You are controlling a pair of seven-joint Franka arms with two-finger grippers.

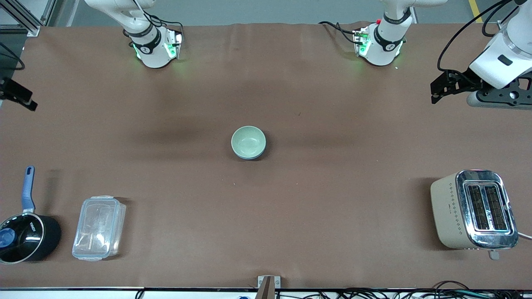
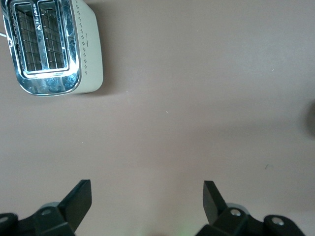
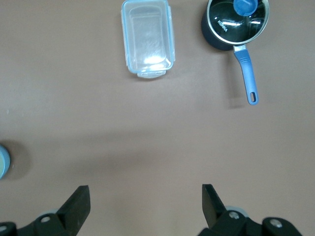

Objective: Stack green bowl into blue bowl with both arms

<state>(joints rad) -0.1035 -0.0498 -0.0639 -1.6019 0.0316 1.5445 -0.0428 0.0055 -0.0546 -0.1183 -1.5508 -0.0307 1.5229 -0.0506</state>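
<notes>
i see the small round pale mint-green bowl (image 1: 248, 141) nested in the medium-blue bowl (image 1: 249, 156) at mid-table, well apart from both pincers. the left gripper (image 2: 147, 196) hangs wide open and empty over bare cloth near the cream-and-chrome toaster (image 2: 49, 46). the right gripper (image 3: 146, 199) is equally wide open, holding nothing, above the table's right-arm end.

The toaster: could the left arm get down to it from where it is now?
Probably yes: the left gripper hangs open over bare table at its end, and nothing stands between it and the toaster.
</notes>
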